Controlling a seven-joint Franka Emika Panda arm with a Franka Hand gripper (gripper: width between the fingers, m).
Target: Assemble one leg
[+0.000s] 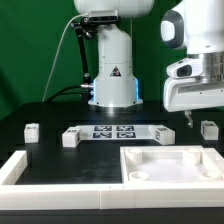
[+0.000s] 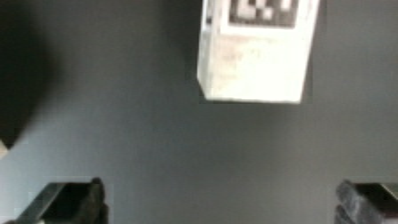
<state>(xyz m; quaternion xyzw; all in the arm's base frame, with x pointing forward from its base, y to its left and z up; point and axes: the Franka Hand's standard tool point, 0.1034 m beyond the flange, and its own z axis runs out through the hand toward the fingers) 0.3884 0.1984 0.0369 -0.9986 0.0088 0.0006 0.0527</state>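
Observation:
Several legs, small white blocks with tags, lie on the black table in the exterior view: one at the far left (image 1: 32,131), one (image 1: 70,138) beside the marker board, one (image 1: 162,133) at the board's other end, and one at the far right (image 1: 208,129). My gripper (image 1: 189,116) hangs open above the table at the right, close to the far-right leg and touching nothing. In the wrist view one leg (image 2: 254,50) lies ahead of the open gripper (image 2: 221,205), its tag face at the far end. Both dark fingertips (image 2: 71,203) are apart from it and hold nothing.
The large white tabletop (image 1: 170,162) with corner sockets lies at the front right. A white frame edge (image 1: 22,168) runs along the front left. The marker board (image 1: 112,132) lies mid-table before the robot base (image 1: 113,75).

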